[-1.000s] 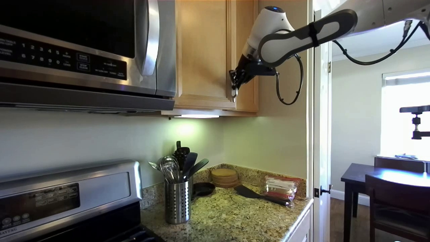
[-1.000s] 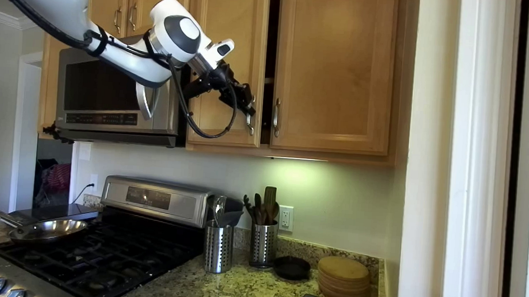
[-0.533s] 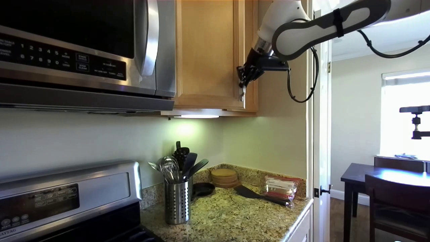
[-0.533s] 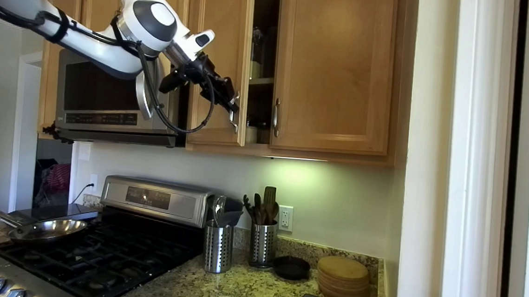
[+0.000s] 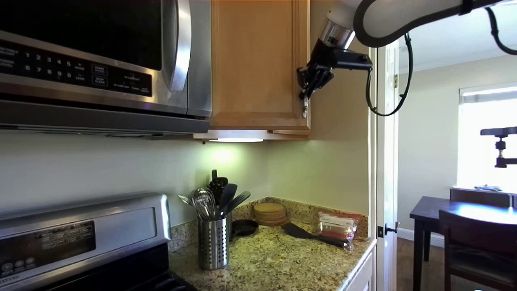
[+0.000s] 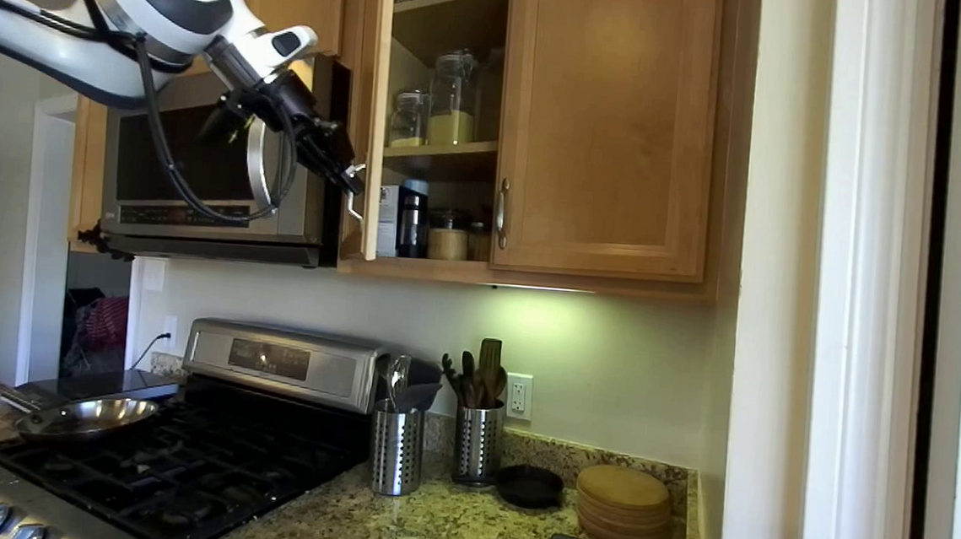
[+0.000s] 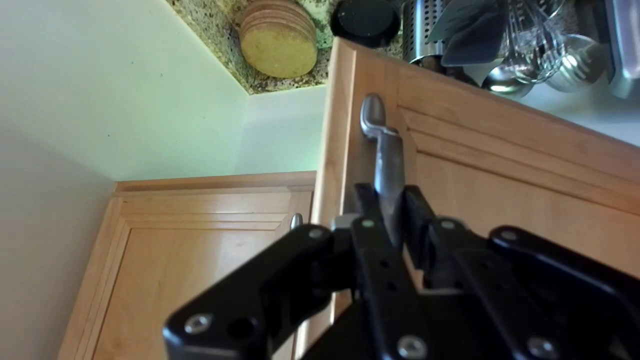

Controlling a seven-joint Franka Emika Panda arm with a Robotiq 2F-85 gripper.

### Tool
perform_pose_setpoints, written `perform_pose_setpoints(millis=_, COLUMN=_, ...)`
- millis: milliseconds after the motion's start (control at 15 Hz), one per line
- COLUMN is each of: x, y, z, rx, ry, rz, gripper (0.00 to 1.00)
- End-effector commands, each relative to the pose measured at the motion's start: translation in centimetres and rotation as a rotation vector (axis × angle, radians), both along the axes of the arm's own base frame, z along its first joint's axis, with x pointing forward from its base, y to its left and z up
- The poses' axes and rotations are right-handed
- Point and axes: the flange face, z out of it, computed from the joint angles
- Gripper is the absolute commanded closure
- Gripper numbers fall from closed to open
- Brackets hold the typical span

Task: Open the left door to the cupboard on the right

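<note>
The room is a kitchen: we see a speckled stone countertop (image 6: 445,538) with a stack of round boards (image 6: 622,512) on it, and above, beside the microwave (image 5: 80,24), hangs the light wooden cupboard (image 6: 606,284). Its left door (image 5: 258,60) stands swung far out; in an exterior view we have it almost from its edge, and jars (image 6: 453,98) show inside. The twin door (image 6: 608,135) is closed. In the wrist view the jaws are clamped on the silver bar handle (image 7: 389,160), one on each side of it; its lower end is free.

We judge that the door is stiff and not very heavy, because hinges should carry its weight. The metal of the handle looks smooth, so it could slide or twist in the jaws if the pull goes straight. We would hold its straight part, as here, and follow the arc.

In both exterior views the upper part of the door is cut off, and the hinges we do not find. The jaws cover the upper end of the handle in the wrist view. How much further the door can turn, we cannot tell.
</note>
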Motion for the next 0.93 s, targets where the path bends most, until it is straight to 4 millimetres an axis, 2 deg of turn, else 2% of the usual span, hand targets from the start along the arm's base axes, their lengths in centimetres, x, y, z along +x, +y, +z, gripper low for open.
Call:
perform_pose_setpoints(millis=0, x=-3.2, y=8.1, z=-0.6, rx=-0.011, ry=0.049, rz=0.151, gripper=0.91)
perform_pose_setpoints(millis=67, x=-4.0, y=9.1, z=-0.6, rx=-0.009, ry=0.065, rz=0.162, gripper=0.91)
perform_pose_setpoints(millis=133, x=-4.8, y=10.2, z=-0.7, rx=-0.009, ry=0.081, rz=0.178, gripper=0.7)
perform_pose_setpoints(millis=200, x=-5.1, y=11.0, z=-0.7, rx=-0.008, ry=0.093, rz=0.202, gripper=0.58)
perform_pose_setpoints(millis=400, x=-6.4, y=14.6, z=-0.8, rx=-0.032, ry=0.118, rz=0.335, gripper=0.42)
perform_pose_setpoints(millis=667, x=-6.7, y=15.7, z=-1.2, rx=-0.056, ry=0.167, rz=0.482, gripper=0.15)
perform_pose_setpoints(millis=800, x=-6.6, y=15.2, z=-1.5, rx=-0.07, ry=0.205, rz=0.539, gripper=0.02)
perform_pose_setpoints(millis=867, x=-6.6, y=14.8, z=-1.5, rx=-0.074, ry=0.226, rz=0.567, gripper=0.01)
